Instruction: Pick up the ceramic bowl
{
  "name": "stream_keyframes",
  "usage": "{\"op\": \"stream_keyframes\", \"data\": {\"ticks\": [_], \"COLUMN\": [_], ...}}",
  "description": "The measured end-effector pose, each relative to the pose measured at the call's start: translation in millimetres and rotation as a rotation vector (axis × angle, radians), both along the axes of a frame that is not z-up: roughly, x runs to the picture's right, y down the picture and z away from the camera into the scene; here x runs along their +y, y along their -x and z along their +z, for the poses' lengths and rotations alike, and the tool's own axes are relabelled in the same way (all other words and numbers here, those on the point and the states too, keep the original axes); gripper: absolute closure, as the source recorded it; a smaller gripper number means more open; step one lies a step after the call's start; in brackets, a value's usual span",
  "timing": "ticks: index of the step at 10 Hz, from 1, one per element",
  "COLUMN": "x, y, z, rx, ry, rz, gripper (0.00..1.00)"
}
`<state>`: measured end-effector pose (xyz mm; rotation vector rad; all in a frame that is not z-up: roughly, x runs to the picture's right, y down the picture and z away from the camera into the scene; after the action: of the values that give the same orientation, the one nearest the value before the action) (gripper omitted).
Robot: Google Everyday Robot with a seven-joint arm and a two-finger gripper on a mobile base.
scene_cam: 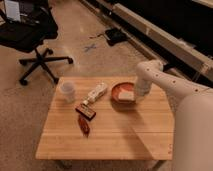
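The ceramic bowl (121, 92) is round, shallow and orange-brown, and is lifted off the wooden table (107, 127) at its far right. Something pale lies inside the bowl toward its right side. My gripper (134, 96) is at the end of the white arm (165, 82), which comes in from the right and bends down to the bowl's right rim. The gripper sits at the rim, just right of the pale patch in the bowl.
A small translucent white cup (67, 92) stands at the table's far left. A white tube-like packet (96, 93), a dark snack bar (85, 111) and a red packet (84, 125) lie mid-table. A black office chair (32, 37) stands on the floor behind, left.
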<state>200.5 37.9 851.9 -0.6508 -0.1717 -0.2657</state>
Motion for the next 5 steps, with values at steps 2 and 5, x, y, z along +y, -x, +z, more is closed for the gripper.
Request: {"op": "stream_keyframes", "data": {"ticks": [2,5], "x": [-7.5,-10.5], "y": [0.1,0.1], "z": [-11.5,-12.3], "rx": [-0.003,-0.028], "ry": [0.012,0.025], "rz": [-0.017,-0.026], "gripper": [0.98,0.98]}}
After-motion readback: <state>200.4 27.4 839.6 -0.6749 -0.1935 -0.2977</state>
